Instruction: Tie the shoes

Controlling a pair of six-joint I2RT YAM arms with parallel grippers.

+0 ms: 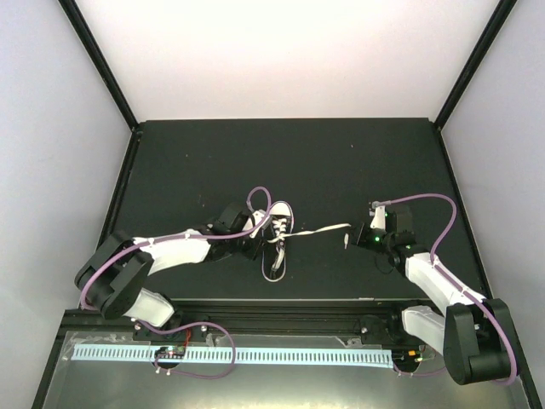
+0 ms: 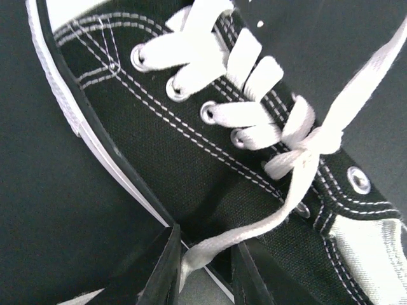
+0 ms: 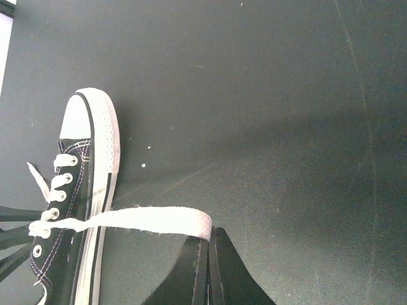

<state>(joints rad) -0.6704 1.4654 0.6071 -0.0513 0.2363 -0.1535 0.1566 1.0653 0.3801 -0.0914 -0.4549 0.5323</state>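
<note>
Seemingly mid-knot, the right gripper (image 3: 210, 244) clamps a lace (image 3: 152, 219) of the shoe (image 1: 277, 243) and the left gripper is open around the other, first cross made; forming loops likely comes next.

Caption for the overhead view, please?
Right gripper holds a white lace of the black canvas sneaker; left gripper is open around the other.

blk canvas sneaker (image 1: 277, 243) | wht toe cap | upright, toe far side | laces (image 1: 319, 231) crossed, one end pulled R

Black canvas sneaker (image 2: 191, 159), cloth laces (image 2: 245, 114), metal eyelets (image 2: 359, 180); matt table (image 1: 341, 162).
</note>
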